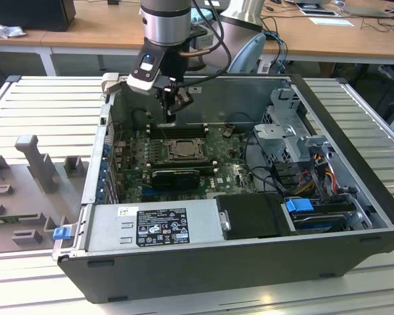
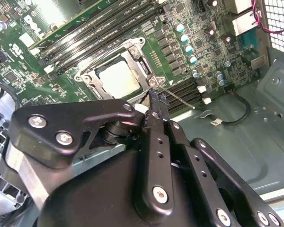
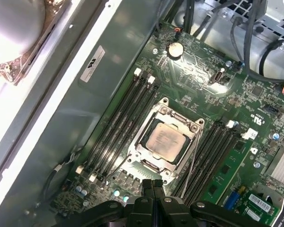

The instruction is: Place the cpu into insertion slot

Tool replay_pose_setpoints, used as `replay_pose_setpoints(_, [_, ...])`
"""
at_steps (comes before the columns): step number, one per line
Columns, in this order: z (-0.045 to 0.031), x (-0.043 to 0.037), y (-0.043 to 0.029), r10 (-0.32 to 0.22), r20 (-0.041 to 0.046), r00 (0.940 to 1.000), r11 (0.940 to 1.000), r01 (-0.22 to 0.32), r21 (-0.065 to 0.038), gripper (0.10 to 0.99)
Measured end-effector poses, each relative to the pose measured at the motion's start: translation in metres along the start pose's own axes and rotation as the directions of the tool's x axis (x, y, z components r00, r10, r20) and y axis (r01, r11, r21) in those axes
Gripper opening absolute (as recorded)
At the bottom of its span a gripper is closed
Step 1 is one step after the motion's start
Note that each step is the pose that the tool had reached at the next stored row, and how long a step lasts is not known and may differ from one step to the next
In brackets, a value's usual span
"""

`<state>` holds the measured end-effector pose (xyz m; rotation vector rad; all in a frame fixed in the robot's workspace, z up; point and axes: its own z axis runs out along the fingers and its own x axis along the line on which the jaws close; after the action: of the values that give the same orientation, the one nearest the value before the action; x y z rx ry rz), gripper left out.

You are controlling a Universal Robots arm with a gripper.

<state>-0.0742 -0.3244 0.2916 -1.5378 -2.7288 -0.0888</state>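
Note:
The cpu, a pale silver square chip, lies flat inside the insertion slot, a black socket with a shiny metal frame on the green motherboard. The exterior view shows the slot in the middle of the open computer case. The chip also shows in the second wrist view, framed by the metal bracket. My gripper hangs above the board, just behind the socket and apart from it. Its black fingers are pressed together, shut on nothing. In the second wrist view the gripper points down beside the socket's corner.
Long black memory slots flank the socket on both sides. A thin lever sticks out by the socket. The silver power-supply box lies along the case's near side; the drive cage and cables fill the case's right. Grey fixtures stand on the table's left.

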Motion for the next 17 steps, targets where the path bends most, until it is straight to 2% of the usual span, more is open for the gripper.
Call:
replay_pose_setpoints(13, [0.0, 0.0, 0.0, -0.079, -0.0039, 0.9968, 0.9968, 0.079, 0.002, 0.106])
replay_pose_setpoints(15, [-0.0002, 0.0, 0.0, -0.104, -0.005, 0.9946, 0.9946, 0.104, 0.003, 0.106])
replay_pose_setpoints(17, [-0.0003, 0.0, 0.0, -0.158, -0.0076, 0.9873, 0.9873, 0.159, 0.005, 0.106])
